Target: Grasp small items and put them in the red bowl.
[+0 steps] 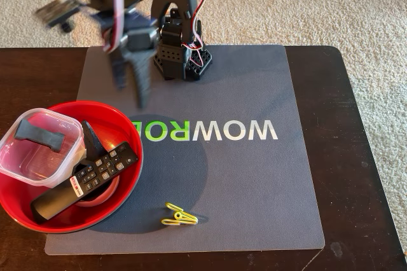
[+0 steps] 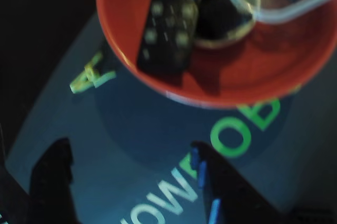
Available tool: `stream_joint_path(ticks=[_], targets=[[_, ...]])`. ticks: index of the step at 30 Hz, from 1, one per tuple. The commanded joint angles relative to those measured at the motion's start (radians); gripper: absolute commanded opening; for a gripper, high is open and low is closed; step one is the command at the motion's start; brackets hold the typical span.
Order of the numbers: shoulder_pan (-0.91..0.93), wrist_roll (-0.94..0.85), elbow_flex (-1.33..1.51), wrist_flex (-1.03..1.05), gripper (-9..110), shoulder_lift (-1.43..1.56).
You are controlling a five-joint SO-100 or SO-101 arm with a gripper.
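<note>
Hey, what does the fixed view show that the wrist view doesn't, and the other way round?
Only the fixed view shows the arm's base, the whole dark table, the carpet, and the short black ridged bar lying in the clear square plastic tub.

Only the wrist view shows the fingers close up, spread apart and empty above the mat.

Both share the red bowl, the black remote in it, the yellow clips on the grey mat, and the mat's lettering.
</note>
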Motion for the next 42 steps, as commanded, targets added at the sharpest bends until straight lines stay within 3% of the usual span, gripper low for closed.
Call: stream_joint_path(ticks=[1, 8, 16, 29, 34, 42], targets=[[-0.025, -0.020, 0.206, -0.015, 28, 0.078], [-0.104, 0.026, 0.431, -0.124, 27, 0.100], [-0.212, 0.009, 0.603, -0.192, 27, 0.463], [-0.169, -0.333, 0.953, -0.287, 22, 0.847], [-0.192, -0.336, 0.905, -0.302, 22, 0.821], [-0.281, -0.264, 0.388, -0.213, 20, 0.290]])
